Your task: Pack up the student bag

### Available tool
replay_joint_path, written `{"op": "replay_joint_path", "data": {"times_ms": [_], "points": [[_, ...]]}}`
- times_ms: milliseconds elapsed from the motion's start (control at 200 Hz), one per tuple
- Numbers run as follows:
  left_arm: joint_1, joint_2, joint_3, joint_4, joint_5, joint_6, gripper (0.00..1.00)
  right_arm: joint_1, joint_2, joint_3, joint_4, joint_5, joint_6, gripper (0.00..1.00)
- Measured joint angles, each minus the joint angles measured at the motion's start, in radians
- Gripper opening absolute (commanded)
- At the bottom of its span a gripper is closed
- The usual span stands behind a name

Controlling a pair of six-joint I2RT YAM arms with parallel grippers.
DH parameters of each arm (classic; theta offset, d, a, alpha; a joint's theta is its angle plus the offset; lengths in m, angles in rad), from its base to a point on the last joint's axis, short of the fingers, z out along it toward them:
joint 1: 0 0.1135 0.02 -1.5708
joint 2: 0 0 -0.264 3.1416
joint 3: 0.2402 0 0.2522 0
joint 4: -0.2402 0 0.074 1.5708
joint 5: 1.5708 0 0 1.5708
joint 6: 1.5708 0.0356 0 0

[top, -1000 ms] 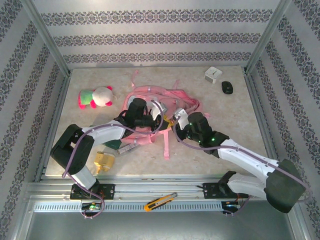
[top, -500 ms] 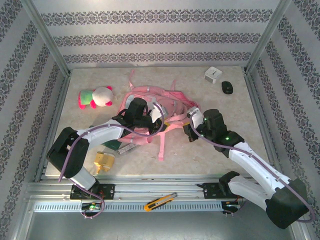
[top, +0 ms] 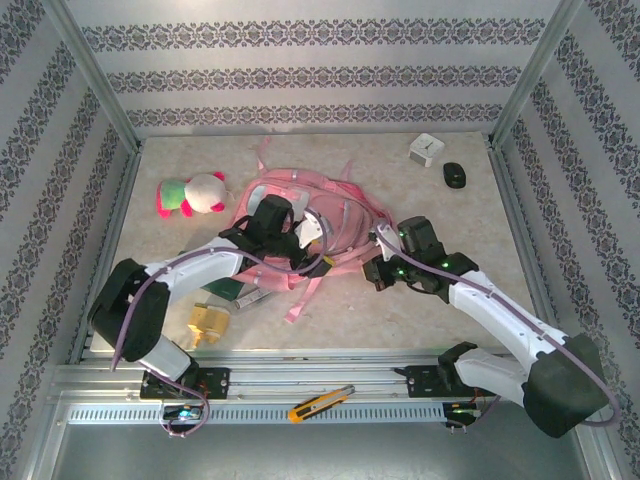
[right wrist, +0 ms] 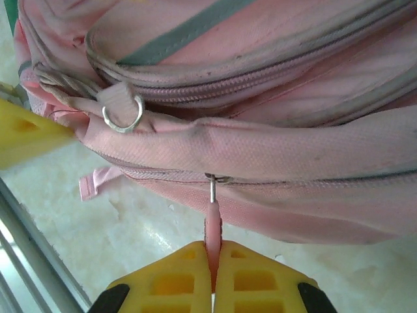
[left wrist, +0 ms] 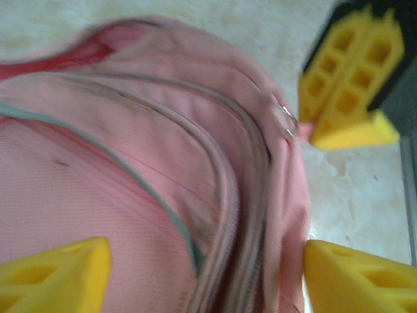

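Top view: the student bag (top: 345, 205) lies crumpled mid-bench (top: 380, 160), its long axis roughly left to right, straps (top: 297, 305) trailing nearward. Left wrist: the left fingers (left wrist: 55, 274) stand wide, the bag's zipped edge between them. Right wrist: the right fingers (right wrist: 176, 280) are pinched together on a pink zip pull (right wrist: 213, 225).

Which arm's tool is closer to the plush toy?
Left. The left tool sits over the backpack, just right of the plush toy. The right tool pinches a zip pull at the backpack's right edge, farther away.
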Motion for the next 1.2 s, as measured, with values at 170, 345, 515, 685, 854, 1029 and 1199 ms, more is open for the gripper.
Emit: {"op": "replay_joint_path", "data": {"times_ms": [170,345,515,685,854,1029,1199], "points": [[0.006,-0.172,-0.051,-0.031,-0.211,-0.255,0.79,0.035,0.029,0.0,-0.025,-0.009,0.063,0.0],[0.056,-0.289,-0.063,-0.227,-0.472,-0.589,0.76,0.053,0.06,0.0,-0.04,-0.011,0.129,0.0],[0.141,-0.237,-0.096,-0.37,-0.546,-0.826,0.75,0.074,0.116,0.004,-0.051,-0.016,0.182,0.0],[0.154,-0.097,-0.119,-0.35,-0.542,-0.889,0.77,0.103,0.16,0.016,-0.05,-0.024,0.208,0.0],[0.195,0.076,0.027,-0.327,-0.539,-0.862,0.78,0.138,0.201,0.031,-0.019,-0.029,0.235,0.0],[0.248,0.191,0.201,-0.242,-0.507,-0.784,0.78,0.133,0.257,0.035,0.066,-0.083,0.278,0.0],[0.24,0.103,0.144,-0.122,-0.414,-0.586,0.77,0.102,0.294,0.056,0.09,-0.146,0.315,0.0]]}}
